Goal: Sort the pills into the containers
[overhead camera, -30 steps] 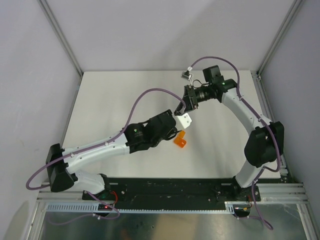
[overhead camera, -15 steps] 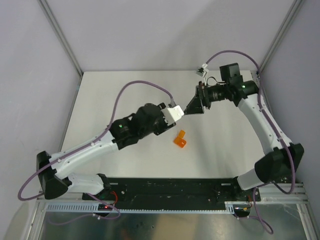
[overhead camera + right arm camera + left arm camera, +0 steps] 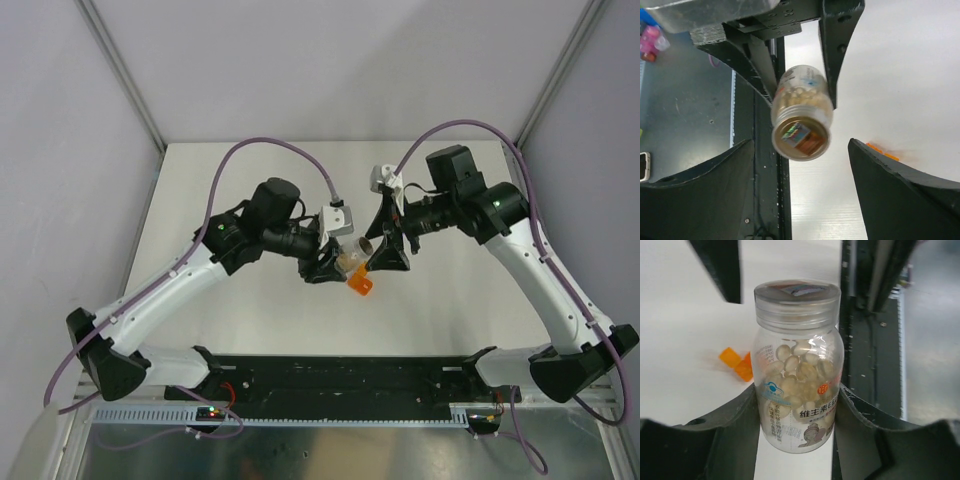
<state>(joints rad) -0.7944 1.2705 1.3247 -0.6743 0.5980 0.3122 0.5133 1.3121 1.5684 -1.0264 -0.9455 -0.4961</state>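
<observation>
From above, I see my left gripper (image 3: 328,262) and right gripper (image 3: 388,250) facing each other over the table (image 3: 220,180), with the vial (image 3: 350,254) between them and the orange box (image 3: 360,284) beside it.

On the left wrist camera, the fingers are clamped on the vial. It is full of pale pills (image 3: 795,365), and the label (image 3: 807,417) reads "维生素E".

On the right wrist camera, the jaws are spread wide, clear of the cap (image 3: 801,135).

The vial (image 3: 797,355) bears a label (image 3: 810,416) with dark characters reading "维生素E".
</observation>
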